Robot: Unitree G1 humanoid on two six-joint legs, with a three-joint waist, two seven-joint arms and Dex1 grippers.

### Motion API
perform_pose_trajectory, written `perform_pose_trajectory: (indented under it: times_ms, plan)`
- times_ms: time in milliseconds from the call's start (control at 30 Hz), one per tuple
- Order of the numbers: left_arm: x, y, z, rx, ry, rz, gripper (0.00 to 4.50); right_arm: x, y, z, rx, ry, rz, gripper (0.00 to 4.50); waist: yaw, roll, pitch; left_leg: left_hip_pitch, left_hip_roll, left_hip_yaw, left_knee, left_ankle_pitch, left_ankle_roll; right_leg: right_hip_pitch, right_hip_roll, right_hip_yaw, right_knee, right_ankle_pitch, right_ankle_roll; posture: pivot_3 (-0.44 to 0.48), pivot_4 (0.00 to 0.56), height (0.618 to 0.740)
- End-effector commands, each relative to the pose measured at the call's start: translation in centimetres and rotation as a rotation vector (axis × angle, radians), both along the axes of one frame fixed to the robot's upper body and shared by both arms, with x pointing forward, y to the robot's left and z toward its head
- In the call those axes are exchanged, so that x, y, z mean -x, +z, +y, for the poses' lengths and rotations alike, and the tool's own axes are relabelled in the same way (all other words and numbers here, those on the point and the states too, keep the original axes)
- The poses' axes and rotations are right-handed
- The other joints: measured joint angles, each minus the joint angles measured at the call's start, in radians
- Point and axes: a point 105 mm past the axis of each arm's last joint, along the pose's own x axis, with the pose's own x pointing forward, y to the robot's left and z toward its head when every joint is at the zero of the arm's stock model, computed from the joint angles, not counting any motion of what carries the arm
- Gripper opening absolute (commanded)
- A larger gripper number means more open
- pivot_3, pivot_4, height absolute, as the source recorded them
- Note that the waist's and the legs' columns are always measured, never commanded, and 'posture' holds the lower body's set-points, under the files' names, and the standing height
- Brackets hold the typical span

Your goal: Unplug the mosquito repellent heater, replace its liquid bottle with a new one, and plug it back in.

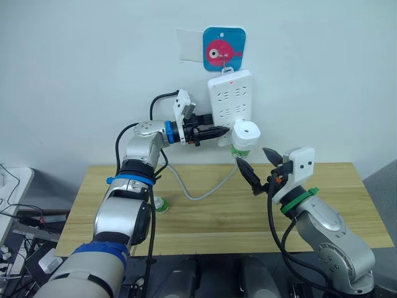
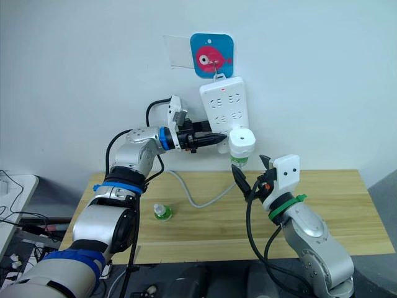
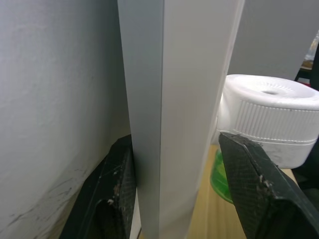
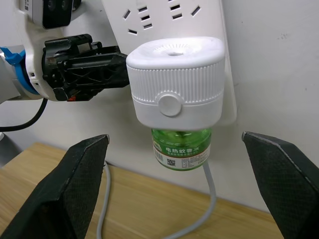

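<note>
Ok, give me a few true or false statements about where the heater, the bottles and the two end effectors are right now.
1. The mosquito repellent heater is plugged into the power strip on the wall. True.
2. A green liquid bottle hangs under the heater. True.
3. The right end effector is shut on the heater. False: its fingers are spread wide, apart from the heater, just in front of it.
4. The left end effector has its fingers on either side of the strip's edge. True.
5. The spare bottle is held by the left end effector. False: it lies on the wooden table.
6. The strip lies flat on the table. False: it hangs from a hook on the wall.
</note>
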Motion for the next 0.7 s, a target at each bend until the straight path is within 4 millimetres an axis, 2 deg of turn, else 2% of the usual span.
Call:
perform_pose_trajectory:
  times_ms: [33, 167, 300, 367, 700]
  plan:
    - [0.5, 2.1, -0.8, 0.042, -0.045, -0.033, 2.58, 0.0, 1.3, 0.0, -0.003, 0.003, -0.051, 4.5, 0.0, 0.0, 0.0, 0.0, 0.0, 0.0, 0.0, 0.0, 0.0, 0.0, 0.0, 0.0, 0.0, 0.0, 0.0, -0.221, 0.224, 0.74]
    - [0.9, 1.9, -0.9, 0.043, -0.064, -0.019, 2.58, -0.2, 1.8, 0.2, -0.011, -0.002, -0.063, 4.5, -0.002, 0.0, 0.001, 0.0, 0.0, 0.0, 0.0, 0.001, -0.001, 0.0, 0.0, 0.0, 0.0, 0.0, 0.0, -0.227, 0.23, 0.74]
    - [1.0, 1.8, -0.9, 0.05, -0.064, -0.011, 1.86, -0.2, 2.4, 0.9, -0.016, 0.001, -0.072, 4.5, -0.007, 0.0, 0.001, 0.0, 0.0, 0.0, 0.0, 0.001, -0.001, 0.0, 0.0, 0.0, 0.0, 0.0, 0.0, -0.229, 0.232, 0.74]
    - [1.0, 1.8, -0.9, 0.05, -0.063, -0.011, 1.31, -0.3, 2.7, 1.2, -0.019, 0.001, -0.079, 4.5, -0.008, 0.001, 0.001, 0.0, 0.0, 0.0, 0.0, 0.001, -0.001, 0.0, 0.0, 0.0, 0.0, 0.0, -0.001, -0.229, 0.229, 0.74]
    - [0.8, 1.5, -0.8, 0.031, -0.044, -0.027, 1.31, -2.3, 4.3, 2.6, 0.002, -0.059, -0.119, 4.5, -0.01, 0.001, 0.001, 0.0, 0.0, -0.001, 0.0, 0.001, -0.001, -0.001, 0.0, -0.001, 0.0, 0.0, -0.001, -0.221, 0.236, 0.74]
